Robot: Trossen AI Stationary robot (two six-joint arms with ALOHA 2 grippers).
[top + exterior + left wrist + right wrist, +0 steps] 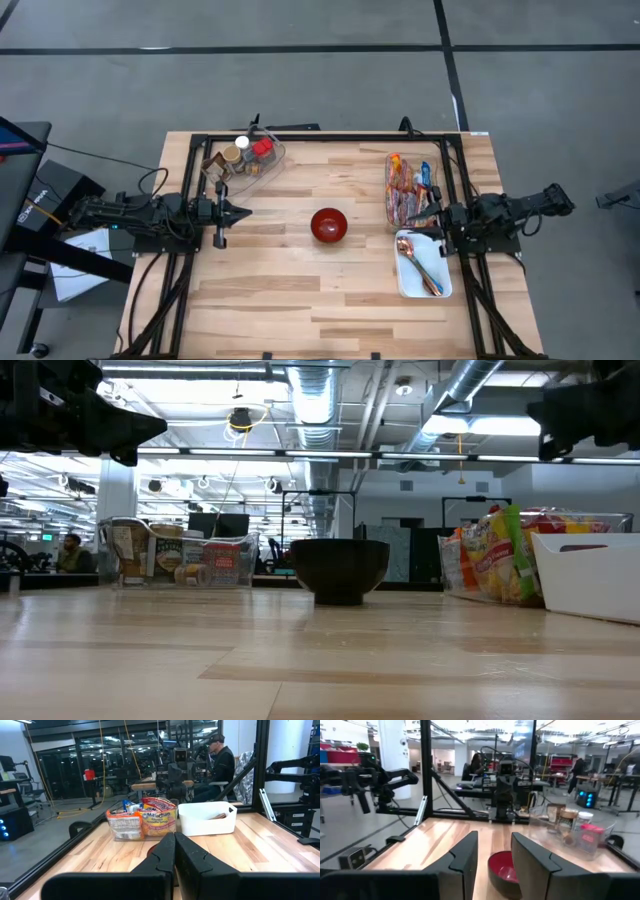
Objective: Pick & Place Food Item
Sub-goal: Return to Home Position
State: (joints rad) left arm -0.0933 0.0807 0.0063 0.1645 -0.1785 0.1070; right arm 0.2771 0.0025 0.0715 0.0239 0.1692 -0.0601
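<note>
Wooden table (300,290) holds spoons (422,268) in white bin (404,287).

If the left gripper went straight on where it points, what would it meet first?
Probably the red bowl, nearly straight ahead; the left gripper seems to hang higher than its rim, so it might pass over.

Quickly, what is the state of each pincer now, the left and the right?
Left pincer: closed, holding nothing.
Right pincer: open, holding nothing.
</note>
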